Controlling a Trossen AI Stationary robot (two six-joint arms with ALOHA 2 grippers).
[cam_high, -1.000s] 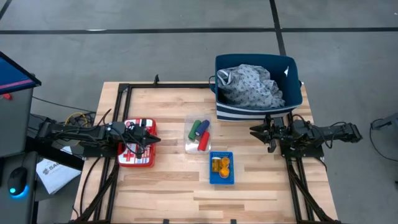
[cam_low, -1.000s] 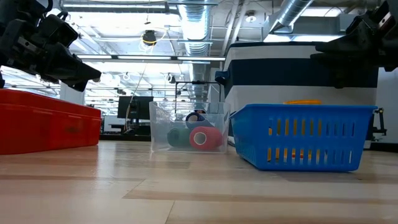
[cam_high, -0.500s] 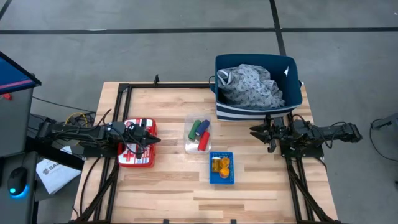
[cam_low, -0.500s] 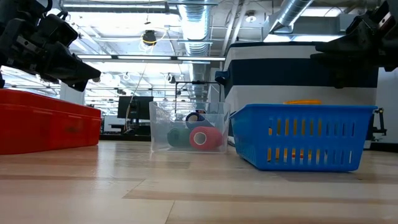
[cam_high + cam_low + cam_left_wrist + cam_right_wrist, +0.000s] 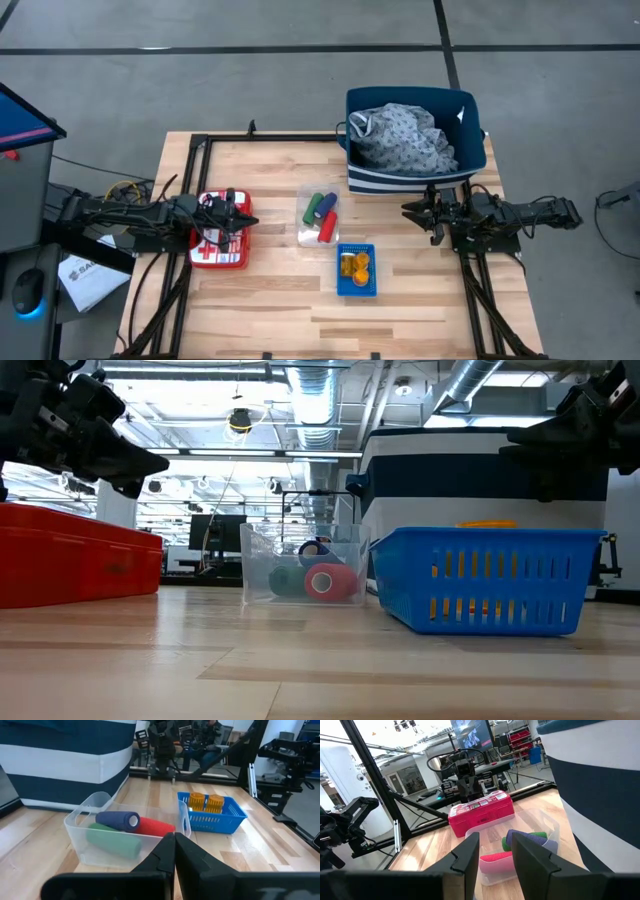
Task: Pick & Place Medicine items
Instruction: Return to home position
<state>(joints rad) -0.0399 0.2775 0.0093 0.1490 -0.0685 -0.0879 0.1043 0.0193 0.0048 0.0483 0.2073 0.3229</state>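
Orange pill bottles (image 5: pixel 355 264) sat in blue bin (image 5: pixel 357 292) at 6 o'clock of surface (image 5: pixel 260 310), coloured tubes (image 5: pixel 322 212) in clear bin (image 5: pixel 305 236) at centre, none loose, so sorting looked finished; left claw (image 5: pixel 174 836) together over first-aid case (image 5: pixel 215 255) at 9 o'clock, right claw (image 5: pixel 496 836) slightly apart at 3 o'clock, both empty.

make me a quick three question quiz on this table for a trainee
1. True or false: the translucent orange pill bottles sit in the small blue slotted plastic bin.
2. How many coloured cylindrical tubes lie in the clear plastic bin?
3. The left tool waits by the red-and-white first-aid case, the right tool by the navy-striped tote. Which is shut: A left, B right?
Key: 1 true; 2 three; 3 A.
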